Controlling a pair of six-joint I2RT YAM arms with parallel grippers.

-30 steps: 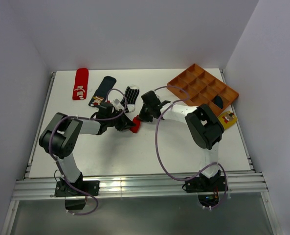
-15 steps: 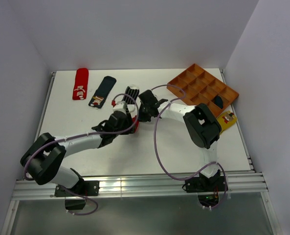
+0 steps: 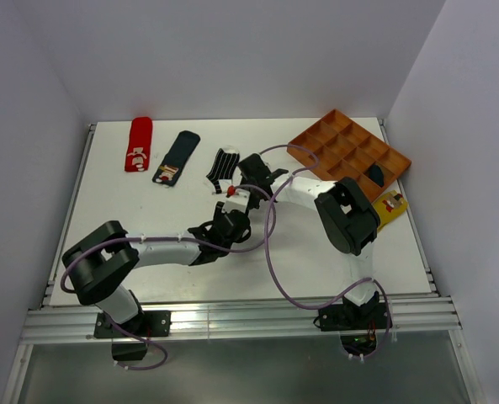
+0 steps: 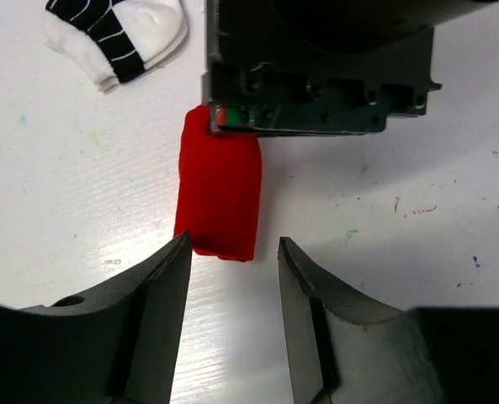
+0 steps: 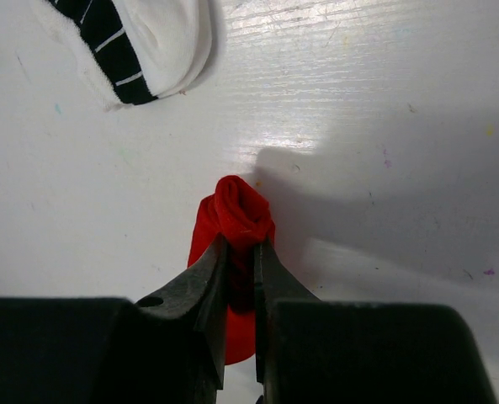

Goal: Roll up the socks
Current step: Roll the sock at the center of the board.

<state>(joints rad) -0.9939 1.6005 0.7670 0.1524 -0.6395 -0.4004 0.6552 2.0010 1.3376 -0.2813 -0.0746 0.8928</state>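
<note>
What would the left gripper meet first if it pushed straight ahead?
The red sock, rolled, lying just ahead of the open left gripper. The right gripper pinches its far end right behind, though depth is unclear.

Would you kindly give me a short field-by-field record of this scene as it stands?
rolled red sock: lying between both claws
left claw: open, fingertips either side of the roll's end
right claw: pinching the roll
striped sock: flat, unrolled
tray: one dark sock inside
</note>
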